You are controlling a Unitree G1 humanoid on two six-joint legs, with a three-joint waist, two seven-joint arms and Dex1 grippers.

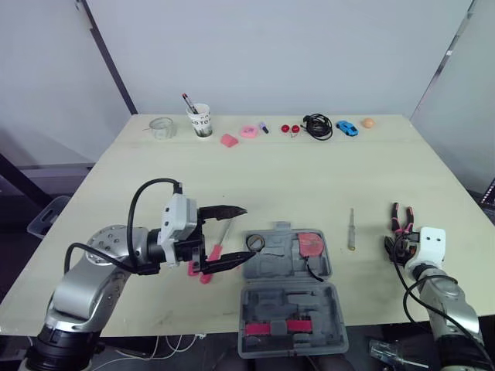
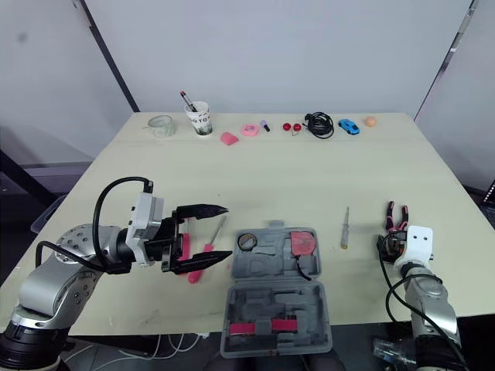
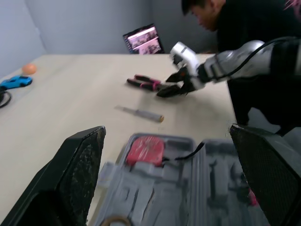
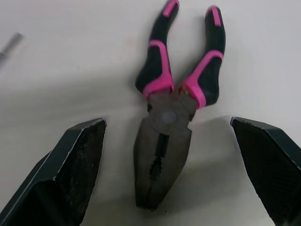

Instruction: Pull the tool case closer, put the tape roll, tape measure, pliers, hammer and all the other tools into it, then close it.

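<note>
Left end effector (image 1: 246,232): fingers spread wide, nothing held. It hangs just left of the open tool case (image 1: 285,297), fingertips reaching the case's left rim. The case lies flat at the near edge of the bench (image 1: 309,178), lid toward the robot.

Right end effector (image 4: 167,123): fingers wide apart and empty. The pliers (image 1: 401,219) lie flat on the bench at the far right. Their head points into the gap between the fingers, touching neither, and their handles point away.

Count:
- tool case, 1.
- tape roll (image 1: 256,242), 1, in the case's left corner.
- tape measure (image 1: 312,243), 1, red, in the case's right corner.
- grey screwdriver (image 1: 351,229), 1, on the bench between case and pliers.
- pliers, 1.
- pink-handled tools (image 2: 203,259) under the left end effector: probably 2, partly hidden by the fingers.
</note>
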